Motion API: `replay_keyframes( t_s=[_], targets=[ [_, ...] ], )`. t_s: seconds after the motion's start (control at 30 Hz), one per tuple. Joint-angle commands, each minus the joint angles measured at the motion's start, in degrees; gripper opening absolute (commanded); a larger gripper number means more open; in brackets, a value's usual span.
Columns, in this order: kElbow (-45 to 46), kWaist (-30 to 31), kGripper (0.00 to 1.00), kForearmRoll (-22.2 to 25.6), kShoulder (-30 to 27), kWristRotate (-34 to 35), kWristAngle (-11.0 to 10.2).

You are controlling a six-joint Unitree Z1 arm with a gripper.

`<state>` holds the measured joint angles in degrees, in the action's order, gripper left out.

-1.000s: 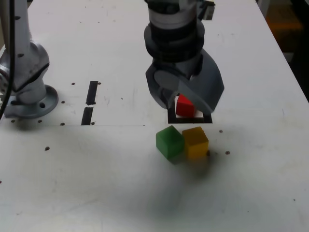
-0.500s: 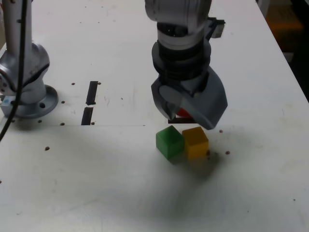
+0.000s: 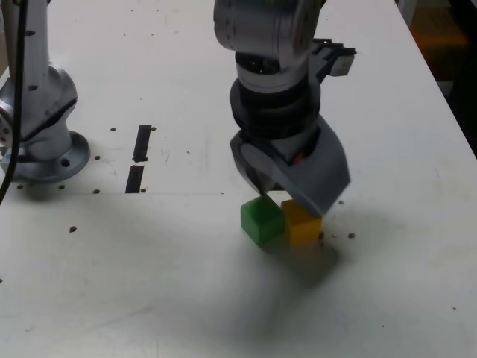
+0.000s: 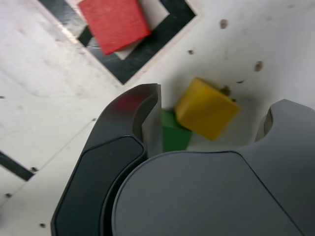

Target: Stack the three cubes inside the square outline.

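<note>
My gripper (image 3: 287, 195) hangs open just above the yellow cube (image 3: 304, 226), covering its far part in the exterior view. The green cube (image 3: 261, 220) stands right beside the yellow one, on the exterior view's left. In the wrist view the yellow cube (image 4: 206, 109) lies between the two dark fingers (image 4: 142, 105) of the gripper (image 4: 211, 105), untouched, with the green cube (image 4: 173, 135) peeking out by one finger. The red cube (image 4: 114, 22) rests inside the square outline (image 4: 165, 27), beyond the fingertips. In the exterior view the arm hides both the red cube and the outline.
The arm's grey base (image 3: 45, 127) stands at the exterior view's left. Two short black bars (image 3: 141, 142) lie between the base and the cubes. The white table's edge (image 3: 440, 97) runs along the right, with dark floor beyond.
The gripper has moved off the red cube and the outline, toward the camera and lower, and is now over the yellow cube. Its jaws stay equally wide. No cube has moved.
</note>
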<state>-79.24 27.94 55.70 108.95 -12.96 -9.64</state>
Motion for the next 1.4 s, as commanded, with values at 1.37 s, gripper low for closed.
replay_keyframes(
  t_s=[1.37],
  targets=[
    [2.7,-3.7,0.8,-4.5,3.7,5.8,0.1]
  ],
)
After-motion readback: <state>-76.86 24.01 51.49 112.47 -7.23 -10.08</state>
